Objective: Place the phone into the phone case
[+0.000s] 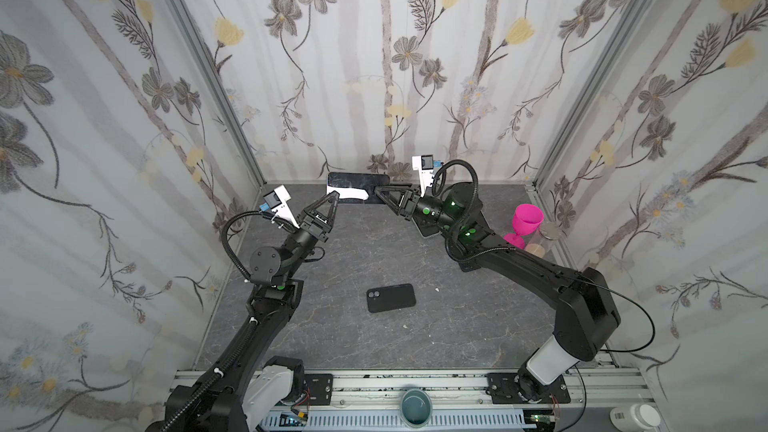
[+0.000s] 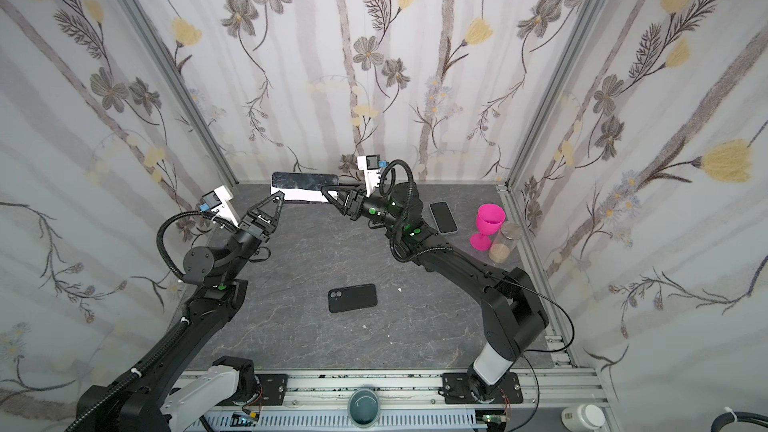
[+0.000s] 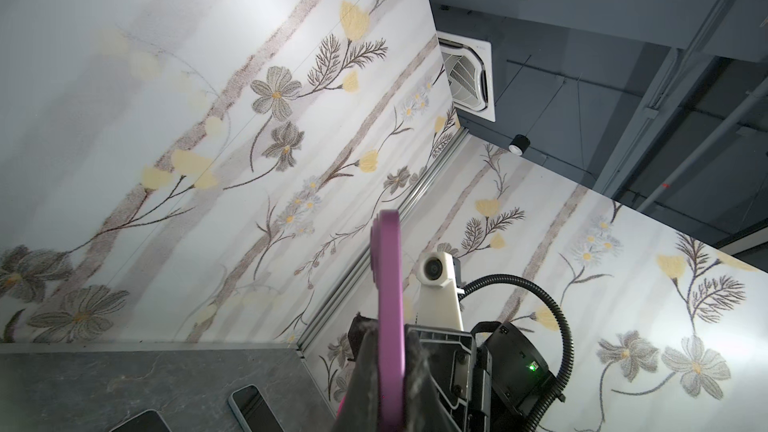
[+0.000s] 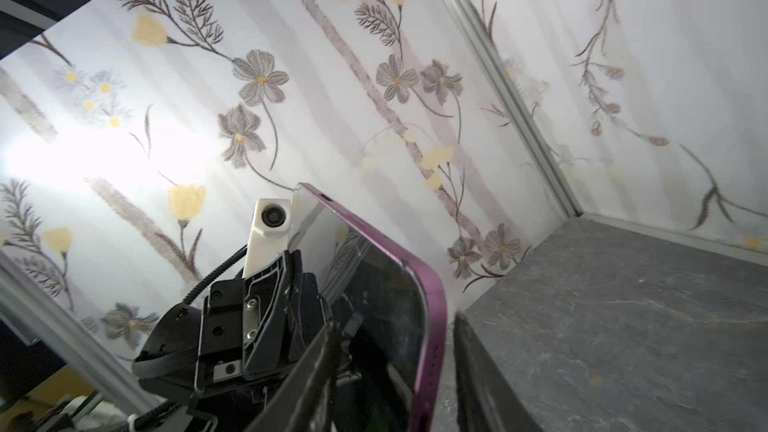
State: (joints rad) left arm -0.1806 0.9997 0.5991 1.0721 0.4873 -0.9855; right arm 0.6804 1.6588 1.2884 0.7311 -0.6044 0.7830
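Near the front of the worktop [image 1: 436,326], phone case [image 1: 390,297] lies flat. Mid-depth, right arm hides most of a second phone [image 1: 428,233] in a top view. Both arms reach inward toward the back wall. Left gripper [image 1: 333,200] clamps the phone [image 1: 361,181] off the worktop. Right gripper [image 1: 379,192] straddles its other end, jaws partly apart; I can't tell contact.

You're looking down from high up front w/ both top views, side by side, sharing nearly the whole table [image 1: 374,251]. Your left wrist cam [image 4: 272,216] is peering up past the phone [image 3: 390,305], close in, toward wall [image 3: 166,76] & ceiling [image 3: 623,14]; right wrist cam [image 3: 434,270] is facing the back corner [image 4: 577,211], sharing that phone.
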